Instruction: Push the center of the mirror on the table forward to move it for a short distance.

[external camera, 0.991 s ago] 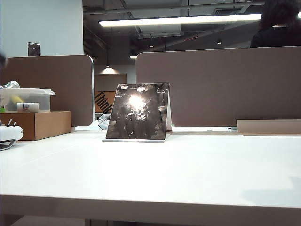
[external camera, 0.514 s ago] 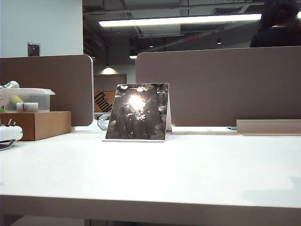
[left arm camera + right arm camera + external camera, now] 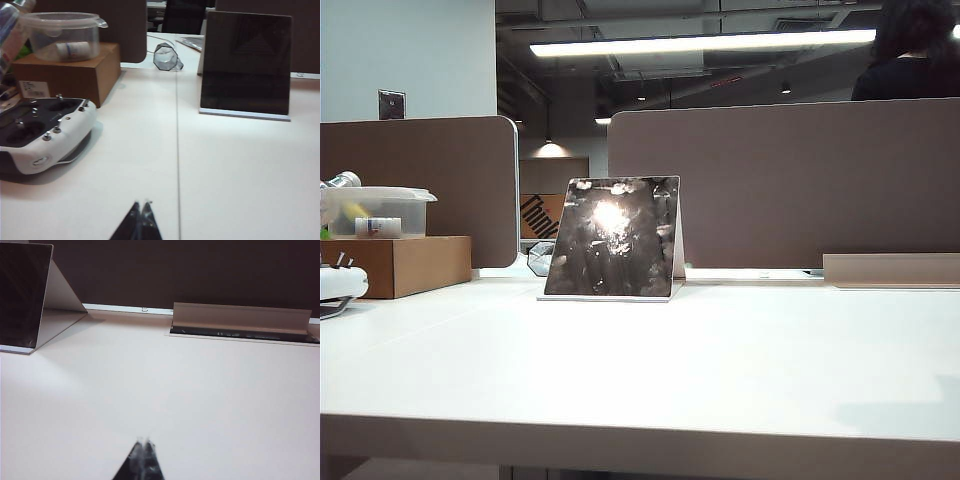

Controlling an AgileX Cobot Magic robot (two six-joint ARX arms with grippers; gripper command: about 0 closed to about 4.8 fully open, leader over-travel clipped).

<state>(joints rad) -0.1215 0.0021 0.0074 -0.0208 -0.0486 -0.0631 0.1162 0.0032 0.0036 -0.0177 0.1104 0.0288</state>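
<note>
Left gripper (image 3: 140,212): fingertips pressed together, nothing between them, low over the bare white desk (image 3: 240,170) at its near left, well short of the mirror (image 3: 246,65). Right gripper (image 3: 144,450): tips likewise closed and empty, over the near right part of the desk, with the mirror far off to its left. Neither gripper appears in the exterior view.

Count:
- One mirror, dark square panel with a bright glare, leaning back on a thin white folded stand. It stands at the far middle of the desk, just ahead of the gap between the dividers.
- Two brown divider panels (image 3: 790,180) along the far edge.
- One cardboard box (image 3: 405,264) at far left, with one clear lidded plastic tub (image 3: 375,210) on top; a small white container lies inside the tub.
- One white handheld controller (image 3: 42,132) on the desk just near of the box.
- One small faceted glass object (image 3: 167,57) between box and mirror, lying on its side.
- One long flip-up cable tray lid (image 3: 240,318) at far right, raised open.
- One person (image 3: 910,50) in dark clothing behind the right divider, only partly visible.

Change from the earlier frames: the mirror sits in the same spot, at the same tilt. The controller at the left edge has barely shifted, if at all. The dark blur at the far left edge is gone from view, and the left gripper has moved.
</note>
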